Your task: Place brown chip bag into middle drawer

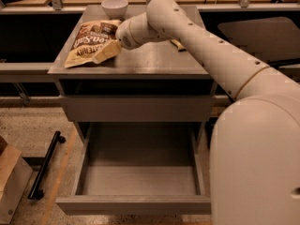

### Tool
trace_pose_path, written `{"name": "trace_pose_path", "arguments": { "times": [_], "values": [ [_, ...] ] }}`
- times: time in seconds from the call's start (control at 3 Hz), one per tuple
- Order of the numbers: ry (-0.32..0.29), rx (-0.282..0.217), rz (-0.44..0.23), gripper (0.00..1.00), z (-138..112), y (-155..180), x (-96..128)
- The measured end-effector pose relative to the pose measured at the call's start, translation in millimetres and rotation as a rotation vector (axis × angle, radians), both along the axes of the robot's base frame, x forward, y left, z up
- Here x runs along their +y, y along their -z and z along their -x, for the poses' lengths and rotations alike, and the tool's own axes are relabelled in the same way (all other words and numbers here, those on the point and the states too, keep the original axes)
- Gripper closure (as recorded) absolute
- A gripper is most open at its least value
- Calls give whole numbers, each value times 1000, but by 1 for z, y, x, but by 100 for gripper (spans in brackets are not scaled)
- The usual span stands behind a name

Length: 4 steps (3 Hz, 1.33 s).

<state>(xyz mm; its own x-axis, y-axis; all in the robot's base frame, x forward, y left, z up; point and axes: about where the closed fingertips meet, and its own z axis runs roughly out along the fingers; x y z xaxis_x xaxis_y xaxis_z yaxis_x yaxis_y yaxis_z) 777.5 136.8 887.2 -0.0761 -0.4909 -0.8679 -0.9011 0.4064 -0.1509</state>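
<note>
Camera view: gripper (108, 50) is at the end of the arm, low over the cabinet top (154, 62), its tip at the near right edge of the brown chip bag (88, 42). Can't tell if it's clamped on the bag or released. The bag lies flat on the top, just off the gripper tip, and a white bowl (115, 6) is just beyond it. The middle drawer (133, 204) is pulled out with a bare tray, well below the gripper and nearer the camera, under the closed upper drawer front (136, 108). Step looks like the grasp. Pinch a firm fold of foil, since a crinkly bag slips. Lift clear of the top edge, then lower into the tray centre, away from the side walls.
</note>
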Motion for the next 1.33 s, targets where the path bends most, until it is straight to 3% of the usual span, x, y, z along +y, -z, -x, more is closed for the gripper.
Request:
{"name": "trace_pose_path", "arguments": {
  "times": [0.33, 0.67, 1.0, 1.33],
  "values": [
    [11, 27, -40, 0, -24, 14, 14],
    [-9, 34, -55, 18, -32, 21, 29],
    [-25, 34, -55, 49, -31, 24, 38],
    [-26, 33, -55, 73, -23, 25, 39]
  ]
}}
